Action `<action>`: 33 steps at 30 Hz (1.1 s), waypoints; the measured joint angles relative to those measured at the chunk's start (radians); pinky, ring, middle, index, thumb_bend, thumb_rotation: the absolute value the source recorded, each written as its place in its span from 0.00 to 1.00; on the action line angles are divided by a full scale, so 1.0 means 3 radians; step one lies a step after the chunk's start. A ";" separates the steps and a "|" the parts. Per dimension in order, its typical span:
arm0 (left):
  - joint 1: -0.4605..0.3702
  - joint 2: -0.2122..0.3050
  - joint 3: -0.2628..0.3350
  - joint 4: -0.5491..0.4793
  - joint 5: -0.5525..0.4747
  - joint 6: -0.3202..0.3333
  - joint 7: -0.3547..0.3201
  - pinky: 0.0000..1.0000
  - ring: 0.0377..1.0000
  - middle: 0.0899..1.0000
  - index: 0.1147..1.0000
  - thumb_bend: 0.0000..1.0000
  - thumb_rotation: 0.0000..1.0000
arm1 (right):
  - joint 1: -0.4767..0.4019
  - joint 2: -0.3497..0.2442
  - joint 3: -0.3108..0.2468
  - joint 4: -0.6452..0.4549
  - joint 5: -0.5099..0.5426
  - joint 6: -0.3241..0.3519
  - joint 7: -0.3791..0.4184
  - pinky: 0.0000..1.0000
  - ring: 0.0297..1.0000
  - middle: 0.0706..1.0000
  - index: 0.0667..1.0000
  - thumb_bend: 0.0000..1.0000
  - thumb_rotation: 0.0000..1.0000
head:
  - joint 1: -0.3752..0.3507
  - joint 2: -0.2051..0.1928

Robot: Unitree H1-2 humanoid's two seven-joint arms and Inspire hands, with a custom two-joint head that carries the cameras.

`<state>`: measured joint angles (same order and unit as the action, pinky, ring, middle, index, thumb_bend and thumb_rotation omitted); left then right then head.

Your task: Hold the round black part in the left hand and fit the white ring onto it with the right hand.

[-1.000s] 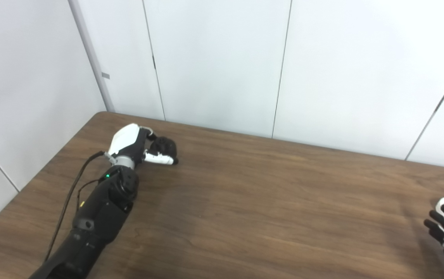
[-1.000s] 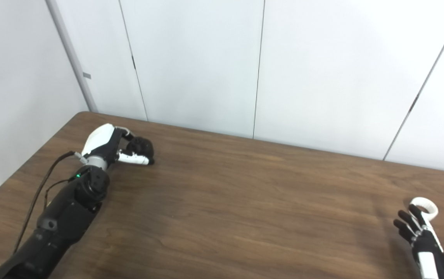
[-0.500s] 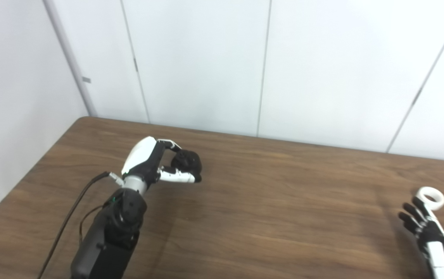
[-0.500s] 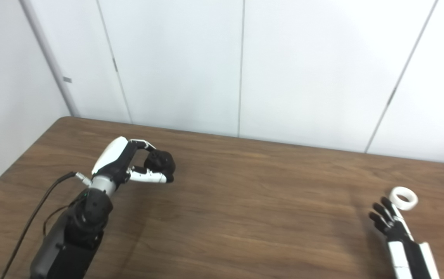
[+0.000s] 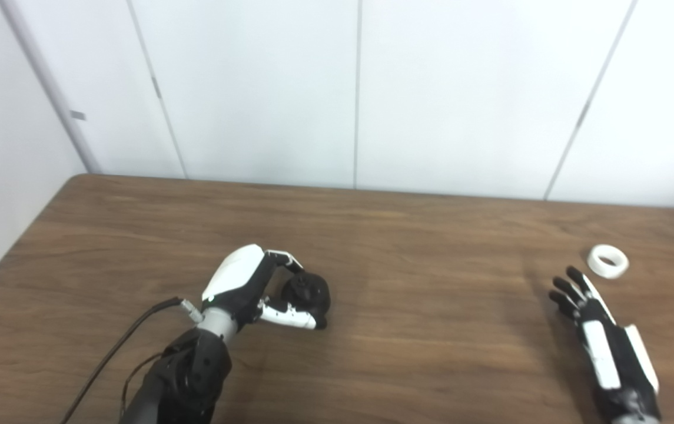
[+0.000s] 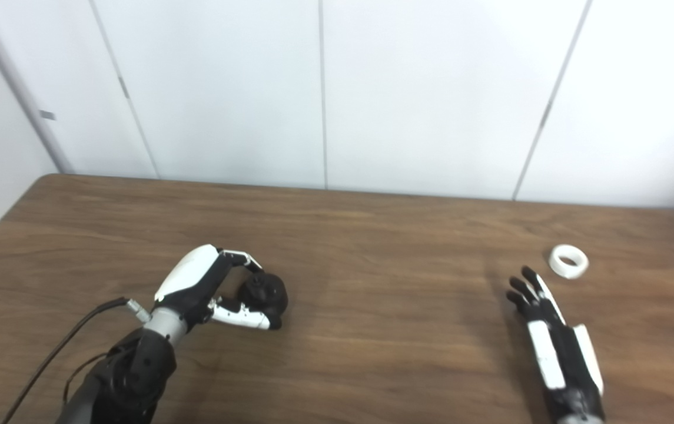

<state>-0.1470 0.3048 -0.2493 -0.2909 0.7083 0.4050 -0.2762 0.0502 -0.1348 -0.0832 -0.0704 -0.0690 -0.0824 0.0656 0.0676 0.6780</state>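
The round black part (image 5: 308, 291) sits in my left hand (image 5: 246, 287), whose fingers and thumb curl around it, low over the brown table (image 5: 419, 247), left of centre. The white ring (image 5: 607, 262) lies flat on the table at the far right. My right hand (image 5: 598, 347) lies open just short of it, fingers spread and pointing away from me. Its fingertips (image 5: 572, 277) are a little to the left of and nearer than the ring, not touching it.
White wall panels stand right behind the table's far edge. The table's left edge runs by a white wall at the far left. A black cable (image 5: 130, 330) trails from my left wrist.
The camera has swung to the right, bringing more of the right arm into view. My left hand has carried the black part away from the far left corner toward the table's middle.
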 measured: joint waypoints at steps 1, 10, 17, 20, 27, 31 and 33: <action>0.0020 -0.0001 -0.0054 -0.0029 0.0035 -0.0048 0.0001 1.00 0.86 0.74 0.42 0.52 0.05 | 0.0000 0.0002 0.0007 -0.0004 -0.0004 0.0001 -0.0002 0.91 0.87 0.90 0.95 0.52 1.00 | -0.0015 0.0015; 0.0097 -0.0096 -0.0390 -0.0116 0.0329 -0.0243 -0.0008 1.00 0.87 0.75 0.42 0.52 0.05 | 0.0016 0.0110 0.0066 -0.0091 -0.0049 0.0122 -0.0105 0.90 0.87 0.89 0.95 0.53 1.00 | -0.0159 0.0148; 0.0239 -0.0175 -0.0545 -0.0123 0.0452 -0.0414 -0.0011 1.00 0.86 0.74 0.42 0.52 0.05 | 0.0024 0.0146 0.0104 -0.0127 -0.0087 0.0154 -0.0153 0.90 0.87 0.89 0.95 0.52 1.00 | -0.0266 0.0261; 0.0299 -0.0230 -0.0572 -0.0132 0.0492 -0.0460 0.0014 1.00 0.86 0.73 0.42 0.52 0.05 | 0.0039 0.0159 0.0129 -0.0154 -0.0094 0.0220 -0.0178 0.91 0.88 0.89 0.94 0.50 1.00 | -0.0292 0.0302; 0.0493 -0.0354 -0.0649 -0.0253 0.0517 -0.0494 0.0016 1.00 0.87 0.74 0.42 0.52 0.05 | 0.0076 0.0196 0.0170 -0.0213 -0.0093 0.0284 -0.0249 0.90 0.88 0.89 0.94 0.49 1.00 | -0.0322 0.0384; 0.0544 -0.0382 -0.0686 -0.0280 0.0538 -0.0514 0.0023 1.00 0.87 0.75 0.42 0.52 0.05 | 0.0077 0.0195 0.0186 -0.0228 -0.0094 0.0308 -0.0262 0.90 0.87 0.89 0.94 0.49 1.00 | -0.0338 0.0399; 0.0568 -0.0393 -0.0721 -0.0297 0.0581 -0.0526 0.0029 1.00 0.87 0.75 0.42 0.52 0.05 | 0.0077 0.0195 0.0194 -0.0249 -0.0097 0.0340 -0.0271 0.90 0.87 0.89 0.94 0.50 1.00 | -0.0343 0.0409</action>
<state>0.0236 0.1868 -0.4657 -0.3801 0.8826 0.2472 -0.2675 0.0734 -0.0763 -0.0249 -0.1451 -0.0981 0.0195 -0.0157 -0.0353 0.8007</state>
